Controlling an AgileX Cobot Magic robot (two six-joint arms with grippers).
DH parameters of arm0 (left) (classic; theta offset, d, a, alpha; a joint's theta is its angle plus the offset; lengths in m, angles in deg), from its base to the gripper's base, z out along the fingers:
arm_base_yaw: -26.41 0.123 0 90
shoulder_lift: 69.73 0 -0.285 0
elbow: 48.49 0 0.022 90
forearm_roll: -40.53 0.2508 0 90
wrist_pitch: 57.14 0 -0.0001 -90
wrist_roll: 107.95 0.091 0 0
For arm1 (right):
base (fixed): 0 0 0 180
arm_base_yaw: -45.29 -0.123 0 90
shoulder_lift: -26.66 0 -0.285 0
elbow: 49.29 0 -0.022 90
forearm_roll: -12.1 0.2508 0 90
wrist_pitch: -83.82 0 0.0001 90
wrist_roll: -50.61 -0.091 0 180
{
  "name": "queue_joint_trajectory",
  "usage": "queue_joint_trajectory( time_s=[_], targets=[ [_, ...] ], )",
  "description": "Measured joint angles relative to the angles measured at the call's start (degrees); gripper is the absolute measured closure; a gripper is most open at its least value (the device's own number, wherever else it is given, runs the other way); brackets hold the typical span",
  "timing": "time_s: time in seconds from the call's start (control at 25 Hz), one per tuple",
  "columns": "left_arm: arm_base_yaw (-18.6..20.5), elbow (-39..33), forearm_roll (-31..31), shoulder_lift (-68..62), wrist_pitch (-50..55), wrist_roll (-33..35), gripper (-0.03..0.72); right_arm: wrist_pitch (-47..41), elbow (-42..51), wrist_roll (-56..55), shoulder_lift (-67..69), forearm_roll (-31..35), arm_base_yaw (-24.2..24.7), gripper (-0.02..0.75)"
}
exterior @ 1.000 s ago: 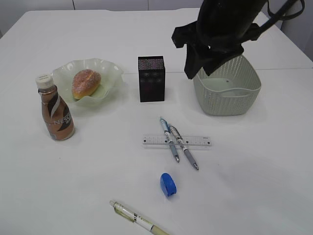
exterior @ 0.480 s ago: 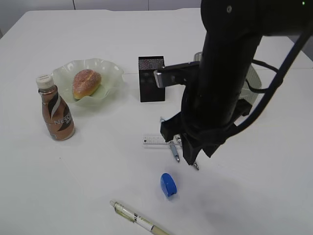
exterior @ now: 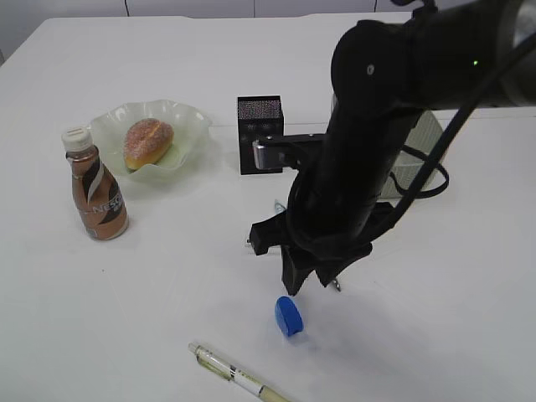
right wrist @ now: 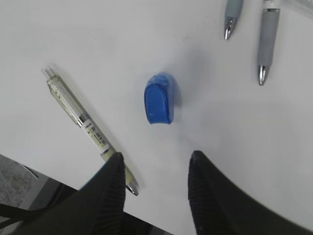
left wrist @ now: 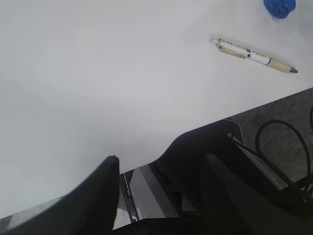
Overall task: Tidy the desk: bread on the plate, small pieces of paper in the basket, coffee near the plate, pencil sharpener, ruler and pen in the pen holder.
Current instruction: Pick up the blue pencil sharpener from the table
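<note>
Exterior view: right gripper (exterior: 303, 280) has swung from the far basket (exterior: 423, 142) to hover above the blue pencil sharpener (exterior: 288, 315), jaws half open, empty. Sharpener pickup likely follows.

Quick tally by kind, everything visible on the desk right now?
Pens: 3
Pencil sharpener: 1
Bottle: 1
Bread: 1
Plate: 1
Pen holder: 1
Basket: 1
Ruler, mostly hidden: 1
Total: 10
</note>
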Motion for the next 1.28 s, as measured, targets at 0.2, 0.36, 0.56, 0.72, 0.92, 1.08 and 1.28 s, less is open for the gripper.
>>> queue_joint_trajectory(
  time_s=[0.2, 0.36, 0.56, 0.72, 0.92, 1.08, 1.28],
  targets=[
    [0.0, 0.0, 0.0, 0.0, 0.0, 0.0, 0.297, 2.51, 0.0, 0.0, 3.24, 2.1, 0.0, 0.363],
    [0.0, 0.0, 0.0, 0.0, 0.0, -0.1, 0.297, 5.02, 0.0, 0.0, 5.02, 2.54, -0.09, 0.358],
    [0.0, 0.0, 0.0, 0.0, 0.0, -0.1, 0.297, 6.12, 0.0, 0.0, 7.24, 2.54, -0.69, 0.355],
    [0.0, 0.0, 0.0, 0.0, 0.0, -0.1, 0.297, 6.19, -0.19, 0.0, 9.13, 2.54, -0.78, 0.355],
    [0.0, 0.0, 0.0, 0.0, 0.0, -0.1, 0.297, 6.58, -0.23, 0.0, 11.14, 2.54, -0.78, 0.355],
    [0.0, 0.0, 0.0, 0.03, 0.0, -0.1, 0.297, 6.92, -0.32, 0.0, 12.63, 2.54, -0.78, 0.355],
    [0.0, 0.0, 0.0, 0.03, 0.0, -0.1, 0.298, 7.44, -0.44, 0.0, 12.9, 2.54, -0.78, 0.355]
  ],
)
